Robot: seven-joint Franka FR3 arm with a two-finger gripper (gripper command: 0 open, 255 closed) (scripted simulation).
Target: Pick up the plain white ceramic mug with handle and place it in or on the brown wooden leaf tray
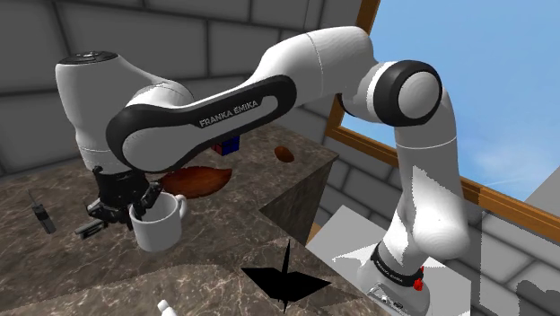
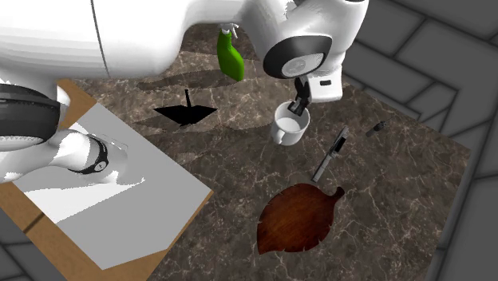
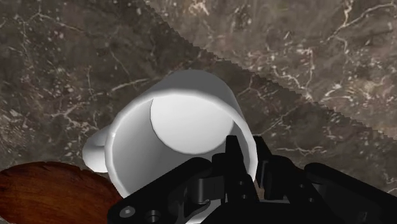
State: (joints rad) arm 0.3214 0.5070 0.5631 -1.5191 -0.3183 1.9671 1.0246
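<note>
The black two-finger tool [image 1: 135, 209] [image 2: 299, 104] [image 3: 249, 159] is clamped on the rim of the plain white mug with a handle [image 1: 161, 226] [image 2: 289, 126] [image 3: 181, 118]. One finger is inside the mug and one is outside. The mug stands upright and looks lifted a little off the dark stone counter [image 1: 63, 269] [image 2: 239, 164]. The brown wooden leaf-shaped tray [image 1: 199, 182] [image 2: 299, 218] [image 3: 44, 191] lies flat on the counter nearby, with nothing on it. A green spray bottle [image 2: 231, 56] stands farther away.
</note>
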